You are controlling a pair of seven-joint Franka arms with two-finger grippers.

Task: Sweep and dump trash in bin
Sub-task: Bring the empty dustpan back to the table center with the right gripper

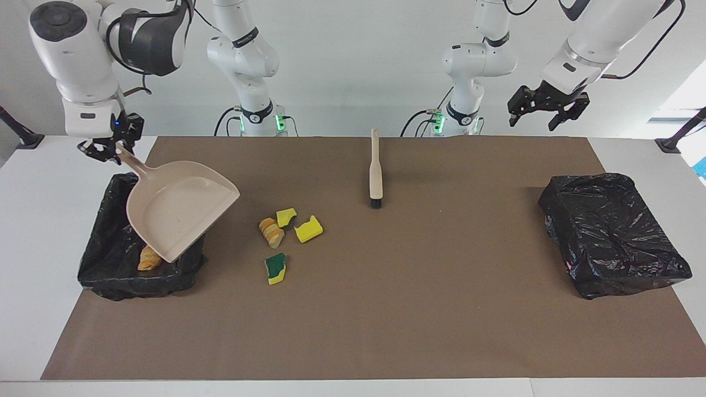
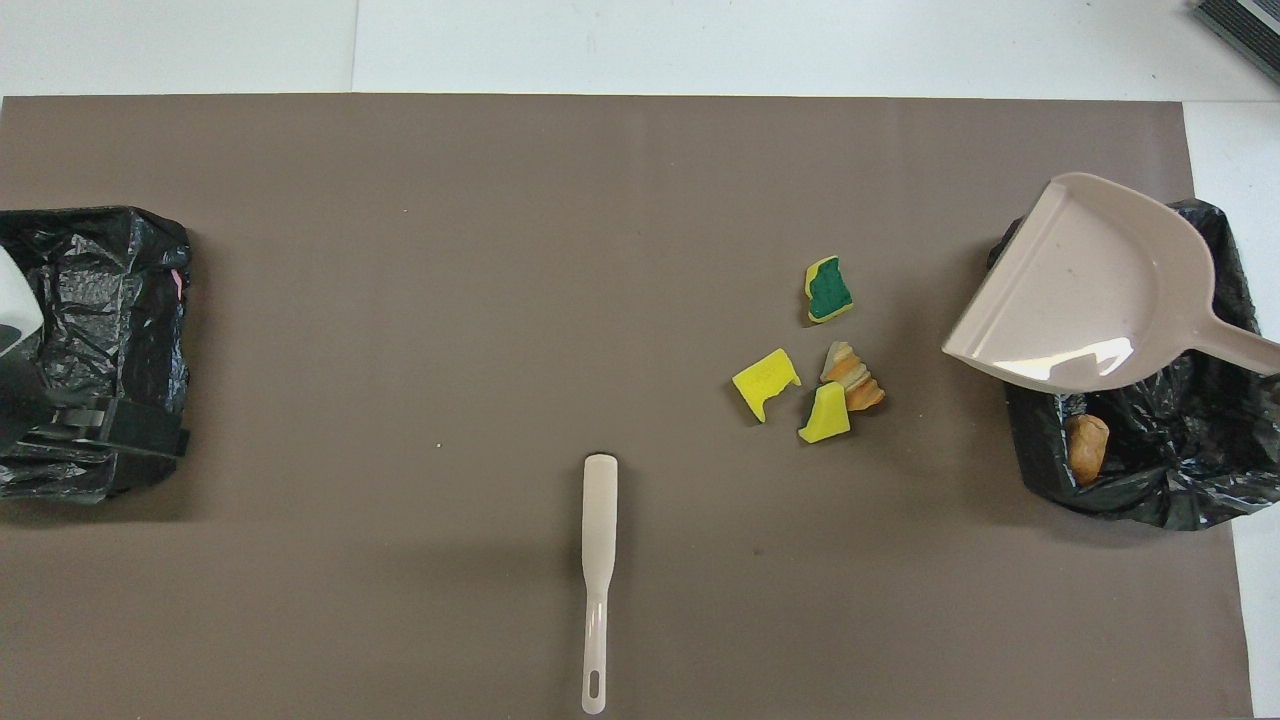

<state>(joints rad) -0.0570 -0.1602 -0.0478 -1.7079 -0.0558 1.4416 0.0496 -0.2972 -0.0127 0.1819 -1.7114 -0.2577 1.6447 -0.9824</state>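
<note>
- Facing view: the right gripper (image 1: 108,150) has its jaws pinched tight on the thin handle of the beige dustpan (image 1: 179,215).
- The left gripper (image 1: 547,108) has its jaws spread wide with nothing in them. It hangs high up toward the left arm's end of the table and waits.
- The pan is tipped over the open bin (image 1: 105,264) at the right arm's end. It looks empty.
- 1 bread piece (image 1: 149,258) shows in that bin under the pan's edge.
- 4 bits of trash lie on the brown mat (image 1: 386,309) beside that bin: 1 bread piece (image 1: 271,231), 2 yellow sponge chunks (image 1: 308,229) and 1 sponge chunk with a green face (image 1: 275,267).
- The brush (image 1: 375,175) lies on the mat, nearer to the robots than the trash.
- A 2nd black bin (image 1: 612,240) sits at the left arm's end.
- Overhead view: the dustpan (image 2: 1085,295) covers much of the open bin (image 2: 1190,470). 1 bread piece (image 2: 1084,447) peeks out.
- The 4 loose bits (image 2: 835,375) sit close together, farther from the robots than the brush (image 2: 598,560).
- The left gripper (image 2: 105,432) is over the 2nd bin (image 2: 95,270).
- I think the bits are light. The sponge is soft and squishy, and the bread may roll.
- They should be pushed with the brush, not pinched. The brush's long thin handle looks best to grab.
</note>
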